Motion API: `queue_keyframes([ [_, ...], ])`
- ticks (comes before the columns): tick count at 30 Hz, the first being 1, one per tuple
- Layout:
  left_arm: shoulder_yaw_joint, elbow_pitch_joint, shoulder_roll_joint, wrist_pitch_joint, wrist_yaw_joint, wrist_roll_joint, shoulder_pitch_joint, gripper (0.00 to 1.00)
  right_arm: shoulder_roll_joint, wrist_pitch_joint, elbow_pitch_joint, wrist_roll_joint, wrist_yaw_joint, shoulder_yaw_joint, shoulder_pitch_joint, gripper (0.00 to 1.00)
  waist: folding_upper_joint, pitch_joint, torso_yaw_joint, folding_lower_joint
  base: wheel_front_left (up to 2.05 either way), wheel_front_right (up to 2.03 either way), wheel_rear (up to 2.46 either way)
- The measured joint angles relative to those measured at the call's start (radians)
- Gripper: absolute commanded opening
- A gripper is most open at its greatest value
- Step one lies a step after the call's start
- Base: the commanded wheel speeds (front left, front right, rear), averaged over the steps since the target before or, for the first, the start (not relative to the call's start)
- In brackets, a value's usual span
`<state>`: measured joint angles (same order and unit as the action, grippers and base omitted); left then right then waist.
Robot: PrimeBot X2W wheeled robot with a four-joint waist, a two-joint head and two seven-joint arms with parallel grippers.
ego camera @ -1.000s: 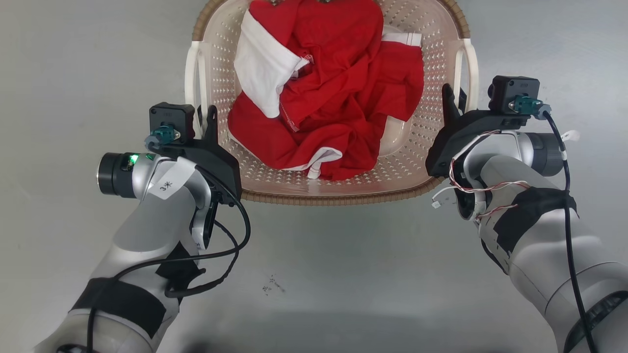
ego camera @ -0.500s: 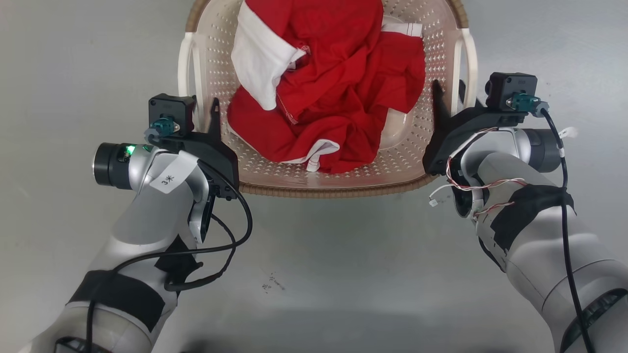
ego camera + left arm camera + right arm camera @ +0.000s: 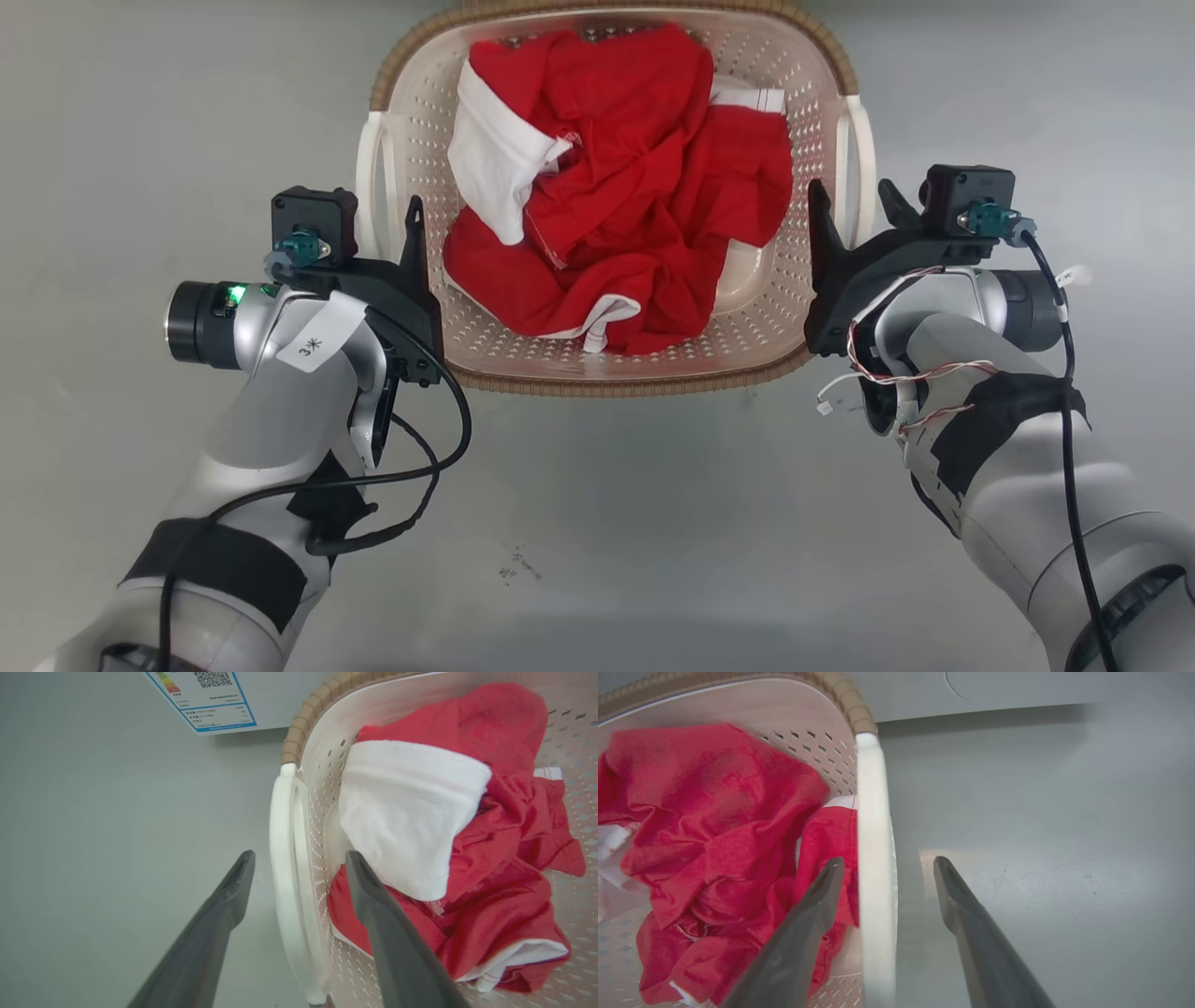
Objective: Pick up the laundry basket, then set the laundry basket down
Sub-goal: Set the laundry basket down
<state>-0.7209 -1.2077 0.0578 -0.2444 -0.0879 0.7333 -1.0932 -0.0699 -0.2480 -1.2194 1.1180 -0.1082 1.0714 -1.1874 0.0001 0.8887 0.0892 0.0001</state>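
Observation:
The laundry basket [image 3: 607, 383], cream with perforated walls and a brown woven rim, sits on the grey floor holding red and white clothes [image 3: 635, 187]. My left gripper [image 3: 383, 219] is open and straddles the basket's white left handle [image 3: 285, 882], one finger outside and one inside the wall, with gaps on both sides. My right gripper [image 3: 854, 196] is open the same way around the white right handle [image 3: 873, 835]. In the wrist views, the left gripper [image 3: 299, 858] and right gripper [image 3: 887, 863] each show daylight between fingers and handle.
A pale appliance front with a printed energy label [image 3: 210, 695] stands just beyond the basket, and its grey panel [image 3: 1017, 686] is seen from the right wrist. Bare grey floor [image 3: 597, 523] lies around the basket and toward me.
The basket has gone down and now looks smaller, with its far rim in the head view. Both grippers have spread their fingers off the handles.

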Motion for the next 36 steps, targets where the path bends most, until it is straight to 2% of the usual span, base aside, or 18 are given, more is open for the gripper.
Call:
queue_keyframes([
  [10,0.028,0.005,0.0,-0.005,0.026,0.013,0.051,1.0,0.001,-0.001,0.0,-0.005,0.021,-0.007,0.038,1.0,0.0,-0.088,-0.006,-0.0001,0.0,0.0,0.0],
  [22,0.101,0.145,0.009,-0.005,0.062,0.022,0.179,1.0,-0.01,-0.001,0.053,-0.021,0.048,-0.075,0.099,1.0,-0.0001,-0.241,-0.012,-0.0002,0.0,0.0,0.0],
  [29,0.171,0.256,0.038,-0.005,0.058,0.02,0.308,1.0,-0.024,-0.002,0.117,-0.032,0.048,-0.144,0.161,1.0,-0.0001,-0.341,-0.019,-0.0002,0.0,0.0,0.0],
  [36,0.238,0.395,0.039,-0.005,0.039,-0.006,0.441,1.0,-0.043,-0.002,0.198,-0.061,0.047,-0.223,0.273,1.0,-0.0002,-0.444,-0.025,-0.0003,0.0,0.0,0.0],
])
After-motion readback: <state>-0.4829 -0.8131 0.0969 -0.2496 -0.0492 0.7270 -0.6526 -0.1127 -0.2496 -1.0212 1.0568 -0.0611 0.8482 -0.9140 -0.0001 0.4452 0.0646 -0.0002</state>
